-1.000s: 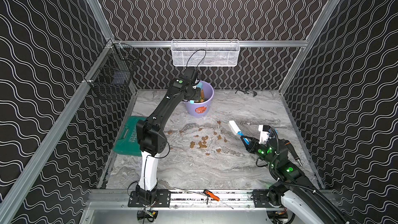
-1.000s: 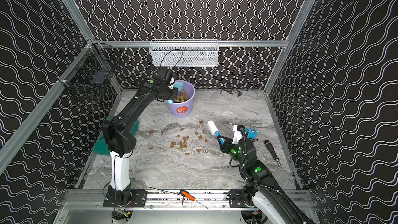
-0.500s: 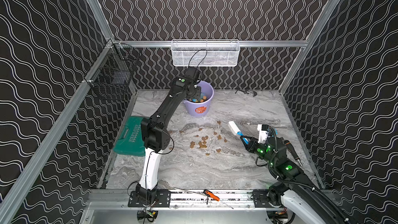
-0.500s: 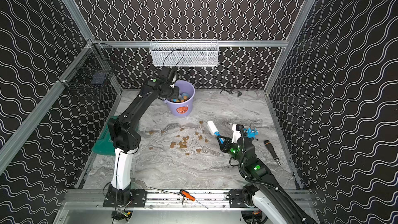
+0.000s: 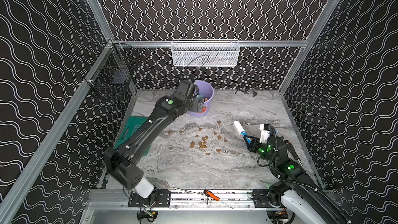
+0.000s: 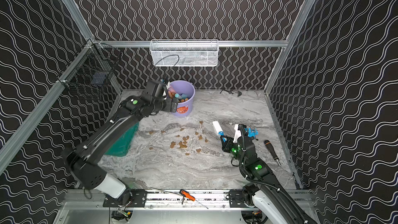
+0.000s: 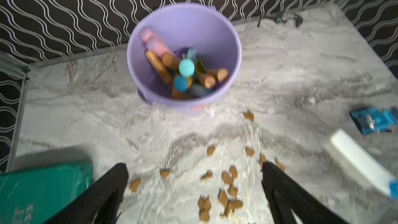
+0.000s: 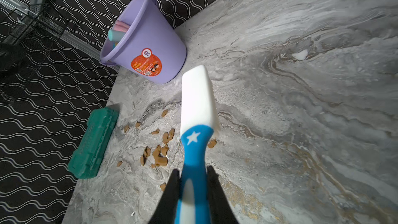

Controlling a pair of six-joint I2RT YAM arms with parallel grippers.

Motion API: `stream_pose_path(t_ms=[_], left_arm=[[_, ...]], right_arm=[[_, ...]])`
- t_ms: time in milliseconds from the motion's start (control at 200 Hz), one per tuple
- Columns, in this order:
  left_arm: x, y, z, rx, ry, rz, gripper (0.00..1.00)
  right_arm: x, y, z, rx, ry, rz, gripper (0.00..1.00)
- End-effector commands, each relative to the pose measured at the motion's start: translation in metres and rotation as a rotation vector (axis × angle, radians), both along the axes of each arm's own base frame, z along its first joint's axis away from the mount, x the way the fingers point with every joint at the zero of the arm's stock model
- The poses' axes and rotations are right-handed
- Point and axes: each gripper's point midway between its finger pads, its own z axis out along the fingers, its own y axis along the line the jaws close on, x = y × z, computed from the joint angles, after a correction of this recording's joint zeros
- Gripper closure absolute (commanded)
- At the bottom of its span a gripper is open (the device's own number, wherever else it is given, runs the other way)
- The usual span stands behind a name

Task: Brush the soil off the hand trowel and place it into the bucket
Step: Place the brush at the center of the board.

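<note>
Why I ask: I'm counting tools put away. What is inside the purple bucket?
The bucket holds a leaning jumble: a pink handle, brown handles, a teal handle and a blue handle. Whatever lies beneath them, and the bucket's floor, is covered.

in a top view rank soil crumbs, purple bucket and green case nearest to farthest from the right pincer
From the right pincer:
1. soil crumbs, mid-table.
2. bucket, by the back wall.
3. green case, far left edge.
</note>
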Motion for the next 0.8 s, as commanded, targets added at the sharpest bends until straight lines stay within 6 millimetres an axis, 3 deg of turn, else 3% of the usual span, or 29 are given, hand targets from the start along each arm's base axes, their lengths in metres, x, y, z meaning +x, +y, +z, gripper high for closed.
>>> stream_pose_path(t_ms=[0, 265, 460, 796], left_arm=[[-0.014, 0.017, 0.0, -0.004, -0.056, 0.058, 0.01], [-0.057, 0.055, -0.02, -0.011, -0.083, 0.123, 0.01], [-0.071, 0.059, -0.032, -0.025, -0.043, 0.113, 0.01], [-0.084, 0.059, -0.036, -0.102, -0.044, 0.103, 0.01]], right_arm=[[0.001, -0.013, -0.006, -0.083, 0.003, -0.043, 1.0], [0.014, -0.023, -0.02, -0.213, 0.038, -0.084, 1.0], [0.025, -0.026, -0.042, -0.258, 0.087, -0.12, 1.0], [0.044, -0.033, -0.055, -0.228, 0.095, -0.17, 1.0]])
